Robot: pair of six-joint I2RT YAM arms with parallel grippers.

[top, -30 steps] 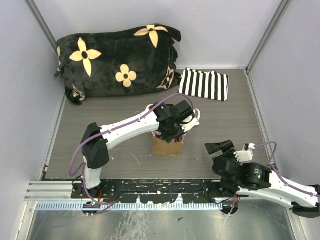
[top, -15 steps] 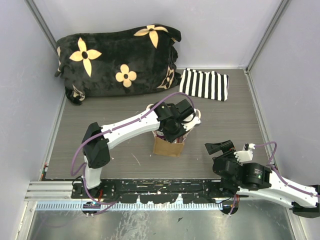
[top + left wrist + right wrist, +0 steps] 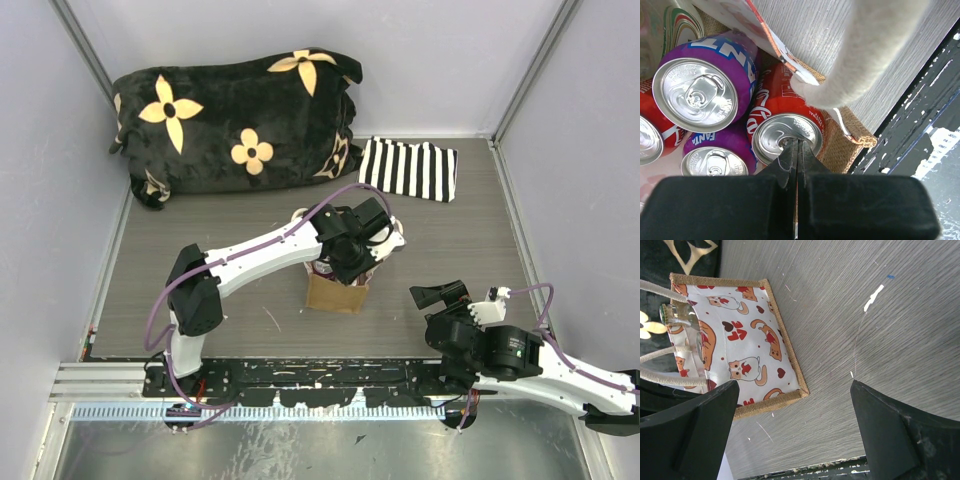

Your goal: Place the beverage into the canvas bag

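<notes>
At the middle of the table point(image 3: 470, 230) in the overhead view stands the canvas bag point(image 3: 335, 292), tan side toward the arm bases. The left gripper point(image 3: 352, 270) hangs straight over the bag's mouth, and its fingers are hidden there. The right gripper point(image 3: 440, 296) sits low to the right of the bag, well apart from it. Behind the bag lie a black cushion with cream flowers point(image 3: 235, 120) and, to the right of that, a striped cloth point(image 3: 408, 170).

Looking down from the left wrist, the left gripper point(image 3: 797, 155) has its fingers pressed flat together with nothing between them. The tips sit just over the lid of a red Coca-Cola can point(image 3: 785, 132), which stands inside the canvas bag point(image 3: 847, 145) against its woven wall. Beside this can in the bag are two purple Fanta cans point(image 3: 700, 85) and part of another red can point(image 3: 647, 140). A cream handle point(image 3: 875, 50) arches across the bag's edge.

From the right wrist, the right gripper point(image 3: 795, 405) has its fingers point(image 3: 690, 430) spread wide and holds nothing. The canvas bag point(image 3: 740, 350) shows its pale, cat-printed side just beyond the left finger.
</notes>
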